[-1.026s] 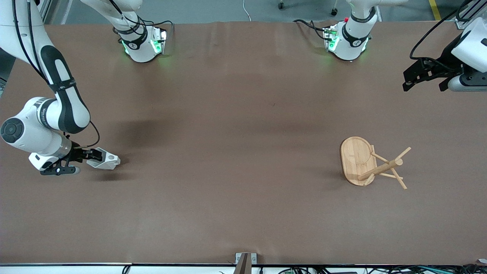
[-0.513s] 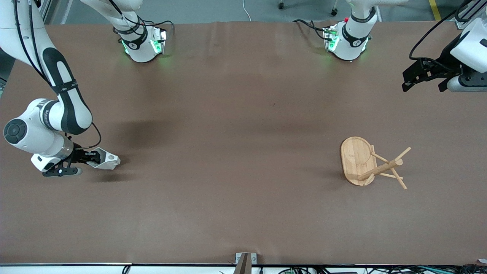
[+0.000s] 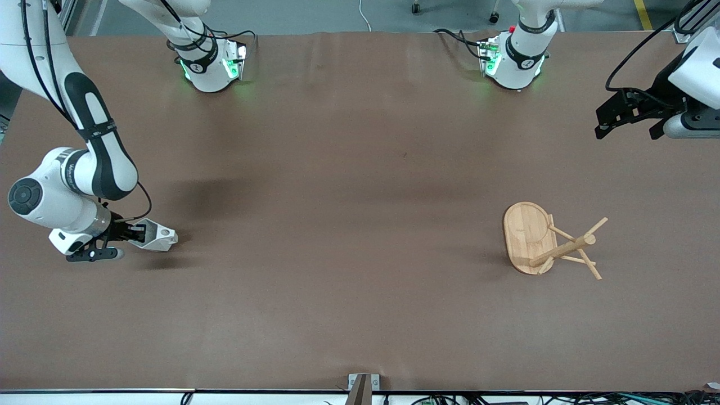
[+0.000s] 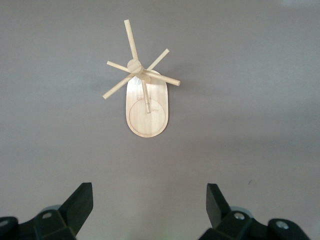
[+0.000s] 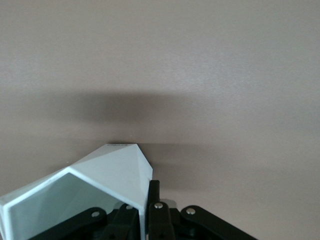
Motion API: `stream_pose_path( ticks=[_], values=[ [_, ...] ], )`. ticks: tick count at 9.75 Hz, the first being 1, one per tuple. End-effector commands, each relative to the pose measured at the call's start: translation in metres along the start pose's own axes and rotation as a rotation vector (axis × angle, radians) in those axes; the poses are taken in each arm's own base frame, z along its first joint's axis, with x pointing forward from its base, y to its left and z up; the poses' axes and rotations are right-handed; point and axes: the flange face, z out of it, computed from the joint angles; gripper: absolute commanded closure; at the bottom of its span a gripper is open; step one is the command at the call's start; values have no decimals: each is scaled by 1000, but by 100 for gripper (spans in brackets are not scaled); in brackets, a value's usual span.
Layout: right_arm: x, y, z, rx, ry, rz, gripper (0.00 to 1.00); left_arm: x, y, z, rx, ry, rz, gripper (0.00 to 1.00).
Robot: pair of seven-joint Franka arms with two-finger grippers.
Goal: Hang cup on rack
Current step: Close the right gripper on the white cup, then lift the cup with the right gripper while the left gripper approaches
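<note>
Since a second ago your right arm has drawn its wrist in closer to the cup point(image 3: 156, 237), while the cup itself has not shifted on the table point(image 3: 349, 185) and the left arm has barely moved. The right gripper point(image 3: 136, 232) now sits low at the cup's rim at the right arm's end of the table, and in the right wrist view its fingers point(image 5: 154, 205) are drawn close together on the cup's wall, one inside the mouth and one outside, so you appear to have a pinch on it; whether that pinch is fully tight is hard to say, since the fingers are cut off at the picture's edge. The cup lies tipped on its side, mouth toward the gripper, and looks to be resting on the table rather than lifted. The rack point(image 3: 548, 242) stands well apart from it, toward the left arm's end. Your left gripper point(image 3: 627, 115) waits up in the air over that end of the table, its fingers point(image 4: 77, 202) spread wide and holding nothing. I judge the grasp is just being made, so lift and carry come next.
</note>
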Motion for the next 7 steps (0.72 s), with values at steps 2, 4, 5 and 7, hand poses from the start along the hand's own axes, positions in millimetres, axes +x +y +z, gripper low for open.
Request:
stream_pose_path(
  ticks=[2, 4, 5, 7],
  values=[
    [23, -39, -64, 92, -40, -82, 99, 4, 3, 10, 7, -21, 16, 0],
    [20, -95, -100, 337, -31, -16, 99, 3, 5, 9, 7, -20, 40, 0],
    [20, -135, -104, 460, -40, 0, 99, 1, 6, 9, 5, -23, 77, 0],
    [19, -238, -101, 651, -82, 62, 100, 1, 9, 12, 2, -34, 247, 0]
  ],
)
